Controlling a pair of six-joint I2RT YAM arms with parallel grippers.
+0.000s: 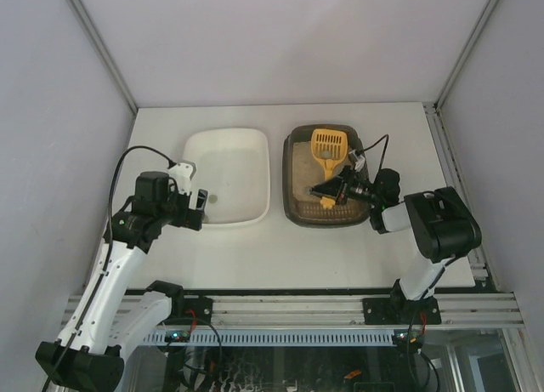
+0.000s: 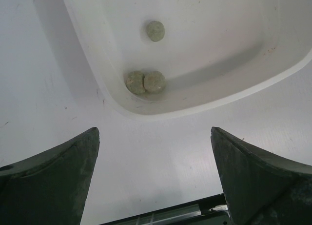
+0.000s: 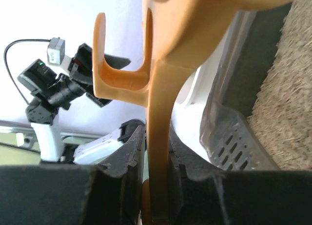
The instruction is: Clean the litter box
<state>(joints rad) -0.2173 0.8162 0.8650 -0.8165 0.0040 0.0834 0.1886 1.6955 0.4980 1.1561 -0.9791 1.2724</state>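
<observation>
The white table (image 1: 340, 249) carries a white tub (image 1: 229, 173) beside the litter box (image 1: 319, 220).

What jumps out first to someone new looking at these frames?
The bright yellow scoop over the sandy litter box at centre right, its handle clamped in the right gripper. Next, three grey-green lumps in the white tub to its left, with the left gripper open over the table by the tub's near corner.
</observation>
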